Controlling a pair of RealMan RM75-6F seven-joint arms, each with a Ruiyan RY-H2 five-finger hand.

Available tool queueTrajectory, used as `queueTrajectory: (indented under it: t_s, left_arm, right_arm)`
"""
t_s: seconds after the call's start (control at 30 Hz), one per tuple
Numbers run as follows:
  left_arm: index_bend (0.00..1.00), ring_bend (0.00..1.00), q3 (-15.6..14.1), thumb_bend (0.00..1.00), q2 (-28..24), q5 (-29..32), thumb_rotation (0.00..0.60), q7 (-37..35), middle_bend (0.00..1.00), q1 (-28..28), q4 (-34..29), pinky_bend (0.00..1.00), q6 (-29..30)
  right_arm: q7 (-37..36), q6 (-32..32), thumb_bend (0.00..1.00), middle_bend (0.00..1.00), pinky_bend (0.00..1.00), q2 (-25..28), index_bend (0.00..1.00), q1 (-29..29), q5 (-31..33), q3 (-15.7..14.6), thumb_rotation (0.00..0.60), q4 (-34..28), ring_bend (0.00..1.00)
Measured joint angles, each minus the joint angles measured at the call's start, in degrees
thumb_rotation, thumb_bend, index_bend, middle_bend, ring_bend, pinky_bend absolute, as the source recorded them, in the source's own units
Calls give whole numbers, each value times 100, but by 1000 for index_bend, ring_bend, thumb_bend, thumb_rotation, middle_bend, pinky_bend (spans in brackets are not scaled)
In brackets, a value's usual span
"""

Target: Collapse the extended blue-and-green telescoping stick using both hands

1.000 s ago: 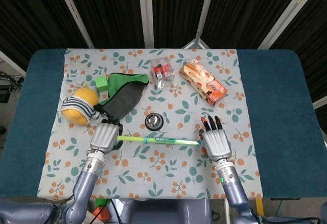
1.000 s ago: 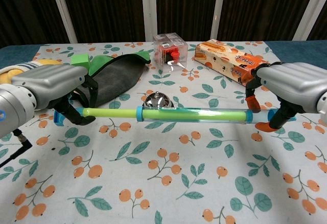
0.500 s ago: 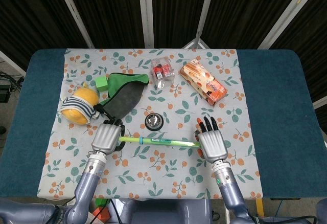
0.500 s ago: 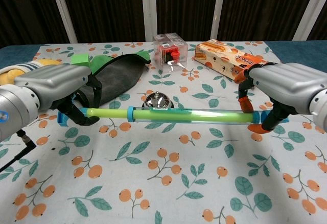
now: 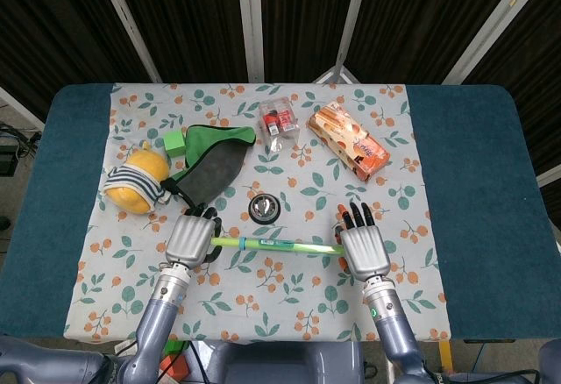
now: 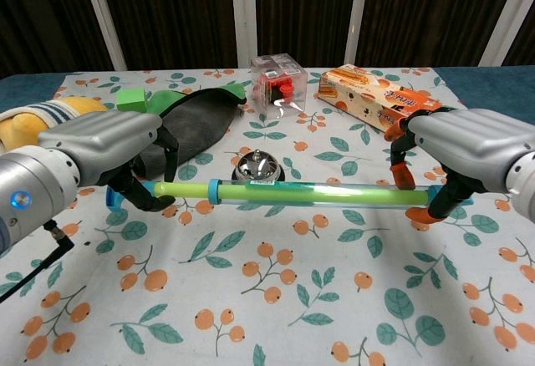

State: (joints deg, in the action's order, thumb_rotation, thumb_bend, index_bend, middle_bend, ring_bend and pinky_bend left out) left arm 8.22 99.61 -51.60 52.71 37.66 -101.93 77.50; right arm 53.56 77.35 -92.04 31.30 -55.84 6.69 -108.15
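Your left robot hand grips stick left end; right robot hand holds right end, above desk.

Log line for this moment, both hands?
left hand: grips stick end | right hand: grips other end | telescoping stick: off table, partly extended

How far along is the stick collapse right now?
Done: both hands have the stick off the cloth, the left hand gripping one end and the right hand the other. In hand: the push inward, with the blue collar close to the left fingers. Left: a little of the stick's length between the hands is yet to close.
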Motion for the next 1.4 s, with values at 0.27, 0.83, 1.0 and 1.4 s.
queueTrajectory:
  t_s: [0.27, 0.83, 1.0, 1.4]
  left_arm:
    - [427, 127, -21, 312, -22, -17, 600, -22, 181, -14, -20, 233, 11]
    - [180, 37, -412, 182, -860, -477, 600, -751, 94, -394, -489, 102, -30]
    - [165, 11, -821, 181, -1548, -1337, 600, -1437, 64, -738, -679, 65, 132]
    - [15, 0, -1826, 157, -3210, -3214, 600, -3881, 0, -2150, -134, 0, 1365]
  right_arm:
    - [12, 10, 319, 140, 0, 19, 450, 12, 9, -42, 600, -11, 22]
    - [-40, 51, 319, 0, 0, 703, 0, -113, 46, -321, 600, -171, 0]
    - [-816, 111, 319, 0, 0, 1243, 0, -418, -351, -537, 600, -203, 0]
    - [-3323, 863, 319, 0, 0, 2621, 0, -1650, -2202, -1345, 600, 266, 0]
